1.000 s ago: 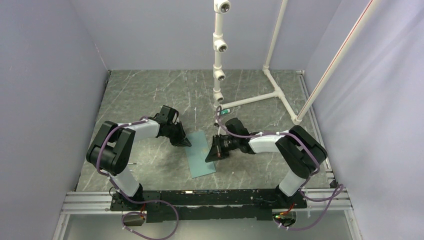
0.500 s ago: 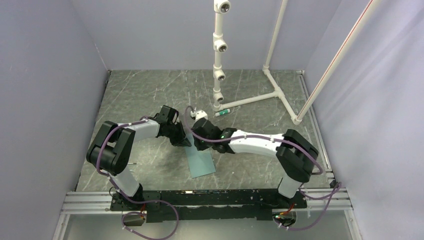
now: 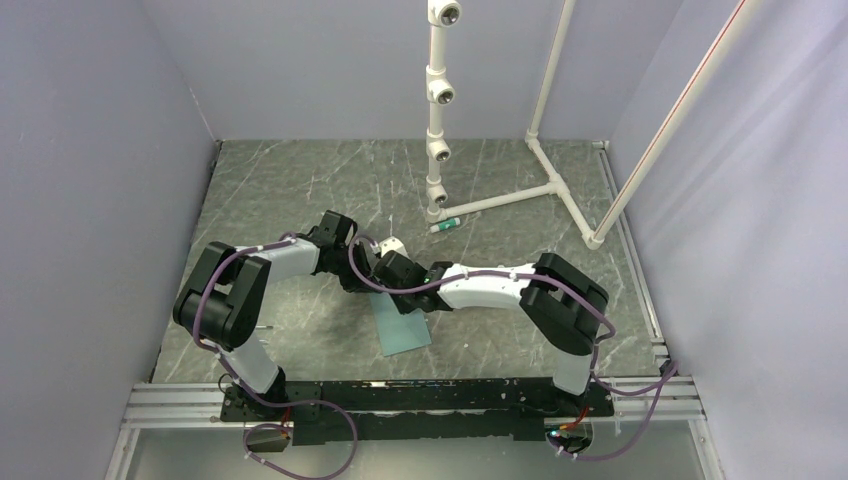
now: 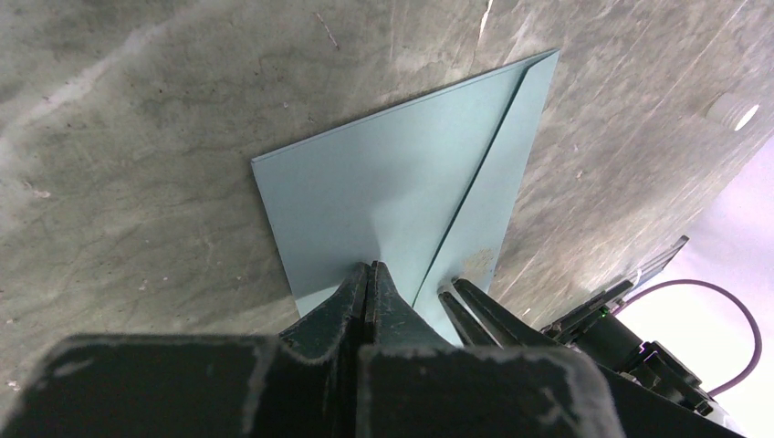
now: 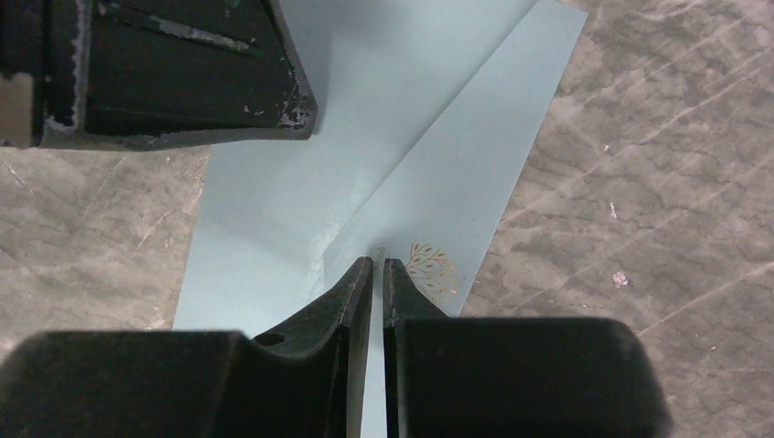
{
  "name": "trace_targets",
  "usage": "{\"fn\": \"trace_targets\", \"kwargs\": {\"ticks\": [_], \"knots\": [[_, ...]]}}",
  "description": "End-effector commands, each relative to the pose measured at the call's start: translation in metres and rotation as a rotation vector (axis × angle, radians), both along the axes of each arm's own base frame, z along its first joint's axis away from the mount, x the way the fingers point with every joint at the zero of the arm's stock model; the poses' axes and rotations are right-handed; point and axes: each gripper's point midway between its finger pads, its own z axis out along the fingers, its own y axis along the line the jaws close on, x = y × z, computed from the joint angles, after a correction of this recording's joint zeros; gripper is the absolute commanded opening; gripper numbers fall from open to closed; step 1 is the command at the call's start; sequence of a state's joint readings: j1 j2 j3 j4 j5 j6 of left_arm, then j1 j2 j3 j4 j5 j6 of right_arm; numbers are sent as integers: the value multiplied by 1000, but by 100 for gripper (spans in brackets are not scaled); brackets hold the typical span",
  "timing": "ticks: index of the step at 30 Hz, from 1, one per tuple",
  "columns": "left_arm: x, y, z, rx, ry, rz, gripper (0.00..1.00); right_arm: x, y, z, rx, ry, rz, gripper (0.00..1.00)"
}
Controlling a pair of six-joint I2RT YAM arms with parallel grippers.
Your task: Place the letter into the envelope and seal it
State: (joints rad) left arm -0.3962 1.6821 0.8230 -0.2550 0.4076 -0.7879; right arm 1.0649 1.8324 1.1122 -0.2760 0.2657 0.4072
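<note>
The teal envelope (image 4: 383, 201) lies flat on the grey marbled surface (image 4: 137, 137), mid-frame. At bottom centre the left end effector (image 4: 368, 272), fingers pressed together, touches its near edge; the right end effector (image 4: 454, 290) has its tips just alongside.

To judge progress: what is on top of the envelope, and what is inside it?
On the envelope rest the tips of the left gripper and the right gripper. Its flap lies folded down, so the inside is covered; no letter shows.
</note>
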Motion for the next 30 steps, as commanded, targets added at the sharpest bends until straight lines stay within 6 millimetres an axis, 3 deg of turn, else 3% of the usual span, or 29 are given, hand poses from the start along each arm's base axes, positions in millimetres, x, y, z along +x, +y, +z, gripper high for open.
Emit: {"fn": "trace_targets", "kwargs": {"ticks": [1,6,14,24,30], "knots": [[-37,20,-32,114,143,-22,3,1,18,10,63,-9,43,15],[-36,20,-33,120,140,-22,3,-3,23,3,71,15,61,18],[-37,21,-33,125,139,-24,3,-12,17,-14,14,58,79,11],[-39,23,-36,131,143,-24,2,-58,-25,-25,-78,158,101,8],[-39,23,-37,131,144,-23,3,-69,-45,-26,-92,186,62,7]]}}
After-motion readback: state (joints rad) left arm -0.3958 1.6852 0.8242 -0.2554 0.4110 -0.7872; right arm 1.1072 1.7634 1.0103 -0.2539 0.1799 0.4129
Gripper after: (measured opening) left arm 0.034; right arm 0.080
